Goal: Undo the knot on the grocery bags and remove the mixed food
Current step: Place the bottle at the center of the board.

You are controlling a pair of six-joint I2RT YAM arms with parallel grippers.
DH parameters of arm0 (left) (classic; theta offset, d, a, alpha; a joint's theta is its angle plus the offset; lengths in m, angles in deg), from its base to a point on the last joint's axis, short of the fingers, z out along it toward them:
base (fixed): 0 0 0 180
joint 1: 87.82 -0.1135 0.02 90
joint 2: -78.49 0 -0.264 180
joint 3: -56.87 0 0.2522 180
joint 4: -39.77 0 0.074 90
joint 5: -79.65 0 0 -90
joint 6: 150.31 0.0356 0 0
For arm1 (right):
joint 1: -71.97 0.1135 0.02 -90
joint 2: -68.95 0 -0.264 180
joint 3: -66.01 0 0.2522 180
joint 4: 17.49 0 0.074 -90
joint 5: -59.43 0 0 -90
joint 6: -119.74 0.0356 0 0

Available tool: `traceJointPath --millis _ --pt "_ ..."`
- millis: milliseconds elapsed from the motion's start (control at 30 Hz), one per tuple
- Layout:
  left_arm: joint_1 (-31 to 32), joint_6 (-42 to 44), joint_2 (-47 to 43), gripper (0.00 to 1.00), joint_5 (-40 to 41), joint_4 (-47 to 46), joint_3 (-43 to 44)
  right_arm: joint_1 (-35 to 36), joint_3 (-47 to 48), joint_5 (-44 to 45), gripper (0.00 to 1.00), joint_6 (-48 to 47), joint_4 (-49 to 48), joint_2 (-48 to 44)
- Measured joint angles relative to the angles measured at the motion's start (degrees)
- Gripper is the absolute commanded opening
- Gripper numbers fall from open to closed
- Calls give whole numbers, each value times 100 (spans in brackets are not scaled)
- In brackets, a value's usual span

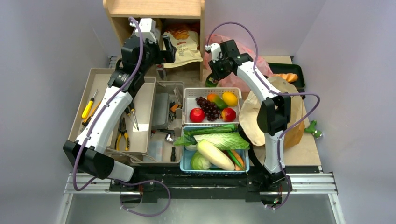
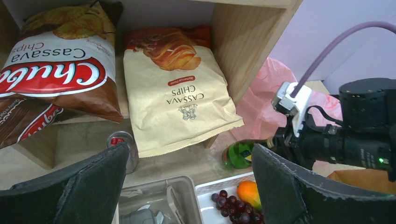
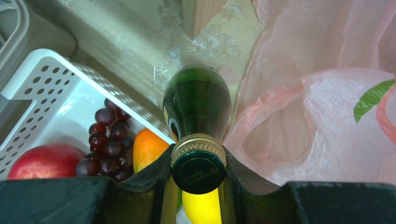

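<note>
My right gripper (image 3: pixel 198 164) is shut on the neck of a green glass bottle (image 3: pixel 197 100), which stands tilted between the white basket and the crumpled pink bag (image 3: pixel 317 116). The top view shows this gripper (image 1: pixel 215 70) in front of the pink bag (image 1: pixel 254 58); its knot is hidden. The brown paper bag (image 1: pixel 273 114) lies open beside the right arm. Grapes (image 1: pixel 208 108), apples (image 1: pixel 197 115) and a mango (image 1: pixel 229 98) fill the white basket (image 1: pixel 187 95). My left gripper (image 2: pixel 187 186) hangs open and empty before the shelf, facing the tan snack bag (image 2: pixel 177 93).
A blue basket (image 1: pixel 184 163) holds cucumber, napa cabbage, daikon and carrot. Grey tool trays (image 1: pixel 100 79) sit on the left. The wooden shelf (image 1: pixel 154 9) also holds a brown Chubs bag (image 2: pixel 51 70); a can (image 2: pixel 125 144) stands below it.
</note>
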Motion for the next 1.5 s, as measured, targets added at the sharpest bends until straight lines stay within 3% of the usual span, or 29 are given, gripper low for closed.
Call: traceJointPath --millis 333,633,933,1367,1433,1500 --pt "-11 -2 -20 100 -63 31 -83 -87 1056 144 0 0 793 566" --pt "-48 -26 -26 100 -125 39 -179 -105 1207 175 1 -31 1272 566" --pt "-59 -28 -90 100 -201 50 -267 -105 1311 216 45 -42 1386 634" --pt "-140 -11 -92 100 -748 164 -267 -105 1528 111 77 35 962 573" --pt "-149 24 -52 100 -1056 160 -262 -105 1519 37 93 70 938 487" --pt "-157 90 48 100 -1510 111 -260 -105 1340 -57 99 107 837 238"
